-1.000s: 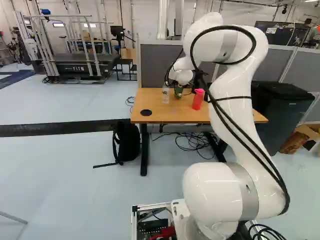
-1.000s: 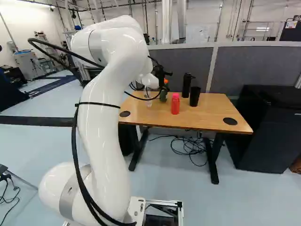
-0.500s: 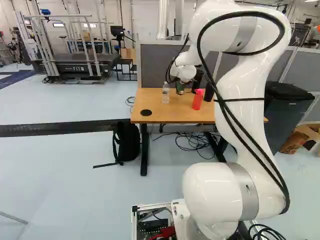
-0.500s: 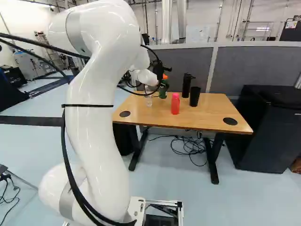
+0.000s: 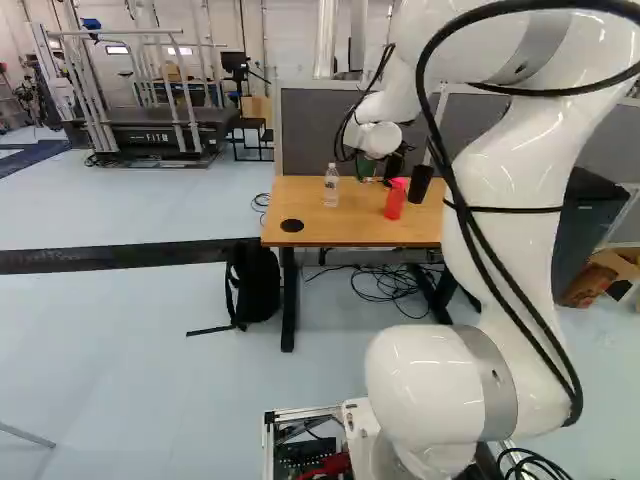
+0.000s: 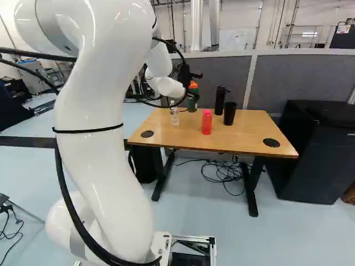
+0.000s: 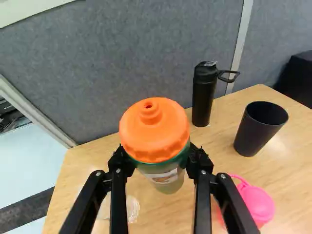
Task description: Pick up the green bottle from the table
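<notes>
Green bottle grasped just below its cap, between the two fingers.
The green bottle (image 7: 168,180) is clasped from both sides by the gripper (image 7: 160,158), with the orange cap (image 7: 155,127) left uncovered above the fingers. In the right base view it is seen near the far left part of the table (image 6: 249,132), its long axis close to upright and crossed by the grip. Its base is judged to be raised a little off the wood, though the gap cannot be read surely. The clear bottle (image 6: 175,116) is placed beside one finger and the pink bottle (image 6: 207,123) beside the other, so a straight upward lift is called for; by a sideways swing either might be knocked. The black flask (image 7: 203,95) is set farther back.
</notes>
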Controlling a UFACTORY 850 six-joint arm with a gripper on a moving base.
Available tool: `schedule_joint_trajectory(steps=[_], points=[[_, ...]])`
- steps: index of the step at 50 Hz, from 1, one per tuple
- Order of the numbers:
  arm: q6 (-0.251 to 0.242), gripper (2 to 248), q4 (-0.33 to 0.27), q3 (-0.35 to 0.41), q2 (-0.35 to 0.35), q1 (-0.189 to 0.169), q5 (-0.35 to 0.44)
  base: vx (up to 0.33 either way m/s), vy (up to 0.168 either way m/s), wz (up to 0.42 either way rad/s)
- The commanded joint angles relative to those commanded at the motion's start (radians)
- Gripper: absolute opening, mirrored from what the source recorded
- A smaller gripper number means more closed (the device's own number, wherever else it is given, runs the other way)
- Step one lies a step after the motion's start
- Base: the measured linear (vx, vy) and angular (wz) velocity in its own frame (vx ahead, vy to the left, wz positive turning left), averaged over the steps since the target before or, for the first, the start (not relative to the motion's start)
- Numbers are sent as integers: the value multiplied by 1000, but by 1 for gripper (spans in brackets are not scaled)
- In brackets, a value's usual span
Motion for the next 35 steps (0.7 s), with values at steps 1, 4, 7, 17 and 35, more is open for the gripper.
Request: schedule_joint_trajectory(steps=[1, 4, 7, 17, 35], points=[[0, 122, 0, 5, 7, 0, 0, 0, 0, 0], [0, 122, 0, 22, 26, 0, 0, 0, 0, 0], [0, 122, 0, 38, 46, -1, 0, 0, 0, 0], [0, 122, 0, 92, 114, -2, 0, 0, 0, 0], [0, 122, -47, 181, 233, -7, 0, 0, 0, 0]])
